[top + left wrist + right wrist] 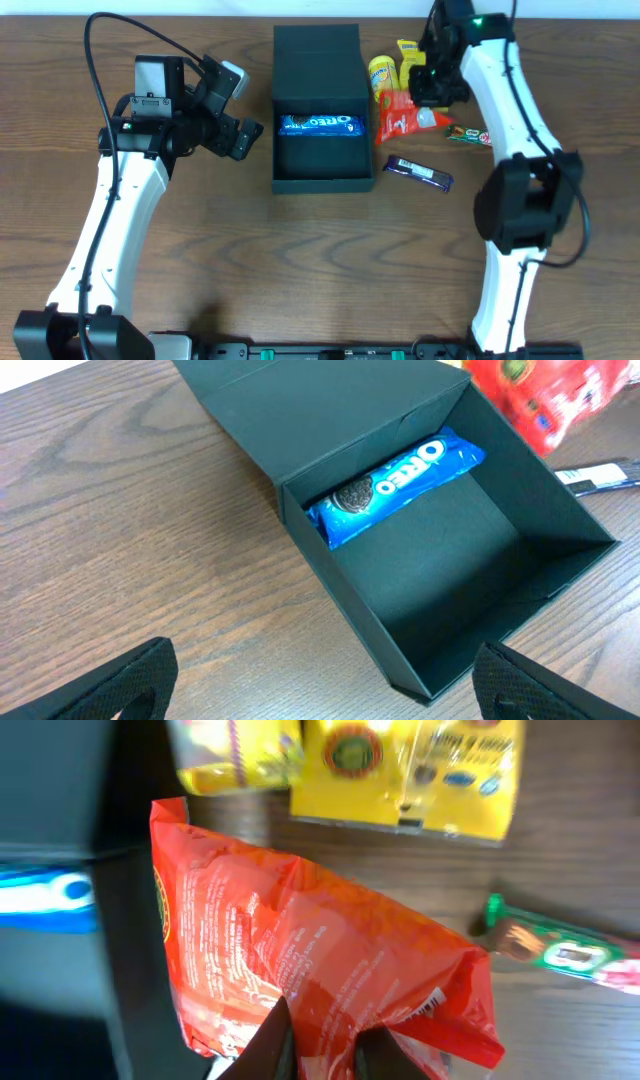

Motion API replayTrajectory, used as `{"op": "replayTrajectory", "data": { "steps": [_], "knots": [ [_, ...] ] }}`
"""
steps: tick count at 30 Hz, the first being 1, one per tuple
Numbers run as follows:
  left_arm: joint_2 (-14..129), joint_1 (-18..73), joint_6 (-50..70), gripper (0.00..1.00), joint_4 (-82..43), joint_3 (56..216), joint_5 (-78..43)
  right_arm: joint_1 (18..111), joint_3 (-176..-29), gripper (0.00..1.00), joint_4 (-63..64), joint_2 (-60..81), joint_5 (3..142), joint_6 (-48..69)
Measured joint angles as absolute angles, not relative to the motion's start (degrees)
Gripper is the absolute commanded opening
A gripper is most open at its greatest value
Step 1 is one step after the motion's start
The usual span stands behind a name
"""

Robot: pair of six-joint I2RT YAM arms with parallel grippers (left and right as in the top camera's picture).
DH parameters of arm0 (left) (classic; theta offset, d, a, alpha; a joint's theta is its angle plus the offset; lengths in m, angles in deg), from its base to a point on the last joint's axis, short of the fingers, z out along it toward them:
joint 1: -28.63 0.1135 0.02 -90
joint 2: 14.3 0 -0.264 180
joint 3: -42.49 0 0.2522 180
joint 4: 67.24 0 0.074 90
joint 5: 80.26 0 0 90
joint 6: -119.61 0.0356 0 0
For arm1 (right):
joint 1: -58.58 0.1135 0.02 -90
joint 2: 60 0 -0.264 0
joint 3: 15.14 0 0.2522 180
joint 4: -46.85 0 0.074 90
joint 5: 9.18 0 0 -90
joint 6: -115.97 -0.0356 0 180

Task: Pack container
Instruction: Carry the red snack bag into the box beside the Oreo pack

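Observation:
The container [320, 180], a dark square box with its flap lid folded back, stands at the table's middle and holds a blue Oreo packet [321, 125], also the Oreo packet [400, 475] in the left wrist view. My left gripper [238, 135] hangs open to the box's left, its fingers [140, 680] wide apart over bare wood beside the container [440, 590]. My right gripper [325, 1045] is shut on a red snack bag [310, 950], pinching a fold of it. In the overhead view that red bag [398, 118] lies just right of the box.
Right of the box lie two yellow packets [383, 75] [410, 58], a green-and-red bar [468, 135] and a purple bar [419, 173]. In the right wrist view the yellow packets [410, 770] sit beyond the red bag and the green bar [560, 950] to its right.

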State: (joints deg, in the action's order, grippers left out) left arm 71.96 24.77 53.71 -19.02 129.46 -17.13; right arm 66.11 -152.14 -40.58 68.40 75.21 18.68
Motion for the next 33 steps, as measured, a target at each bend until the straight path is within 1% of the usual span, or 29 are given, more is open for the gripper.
{"op": "replayTrajectory", "data": {
  "steps": [7, 11, 16, 19, 23, 27, 33],
  "knots": [
    [71.96, 24.77, 53.71, 0.95, -19.15, 129.46, -13.94, 66.13, -152.62, 0.01, -39.8, 63.2, 72.05, 24.25],
    [71.96, 24.77, 53.71, 0.96, -20.39, 129.46, -12.23, 66.54, -152.62, 0.01, -39.29, 62.26, 68.99, 24.36],
    [71.4, 24.81, 53.71, 0.95, -22.16, 129.46, -10.55, 69.65, -152.62, 0.02, -39.16, 62.2, 67.43, 24.3],
    [70.65, 25.1, 53.69, 0.95, -22.27, 129.46, -10.29, 72.64, -152.62, 0.01, -38.79, 62.2, 67.06, 26.77],
    [70.35, 25.71, 53.71, 0.95, -22.25, 129.46, -9.85, 76.51, -152.62, 0.01, -38.77, 62.2, 66.43, 35.58],
    [70.35, 25.84, 53.69, 0.95, -22.23, 129.46, -9.57, 79.46, -152.62, 0.01, -39.54, 62.2, 64.61, 47.12],
    [70.35, 25.84, 53.69, 0.95, -22.23, 129.46, -9.52, 80.66, -152.62, 0.01, -40.17, 62.2, 63.0, 60.49]
  ]
}}
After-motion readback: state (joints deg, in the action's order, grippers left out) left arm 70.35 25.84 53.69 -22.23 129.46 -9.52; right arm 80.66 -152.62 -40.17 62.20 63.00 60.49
